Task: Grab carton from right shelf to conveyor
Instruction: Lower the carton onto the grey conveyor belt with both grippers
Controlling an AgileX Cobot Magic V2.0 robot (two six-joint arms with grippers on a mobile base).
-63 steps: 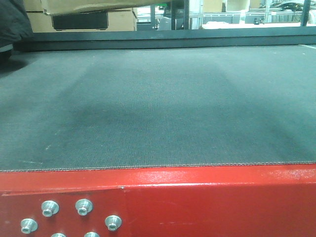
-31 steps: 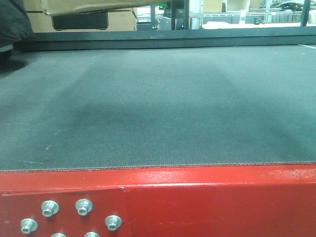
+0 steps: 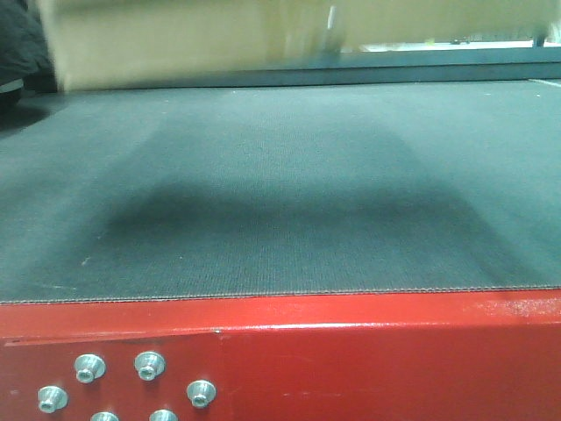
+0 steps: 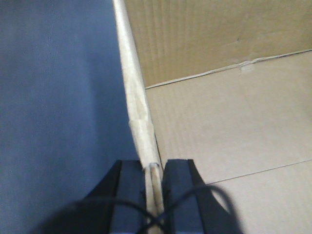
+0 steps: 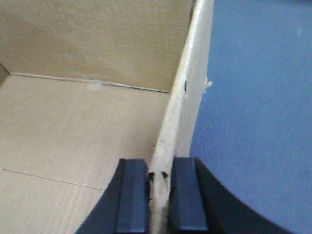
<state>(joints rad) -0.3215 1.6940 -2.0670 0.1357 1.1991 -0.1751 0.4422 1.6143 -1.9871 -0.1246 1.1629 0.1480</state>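
The brown carton [image 3: 175, 44] hangs blurred at the top of the front view, above the far part of the conveyor [image 3: 280, 193], casting a broad shadow on the belt. My left gripper [image 4: 153, 178] is shut on the carton's left wall [image 4: 136, 102], one finger inside and one outside. My right gripper [image 5: 160, 183] is shut on the carton's right wall [image 5: 187, 97] in the same way. Both wrist views look down into the open carton, with the dark belt beyond each wall. The right shelf is out of view.
The conveyor's red frame [image 3: 351, 351] with its silver bolts [image 3: 147, 367] runs along the near edge. A dark rail [image 3: 438, 70] borders the belt's far side. Something black [image 3: 17, 44] sits at the far left.
The carton has come down from the top edge and now spans almost the whole top of the front view, motion-blurred. Its shadow on the belt has grown darker and sharper.
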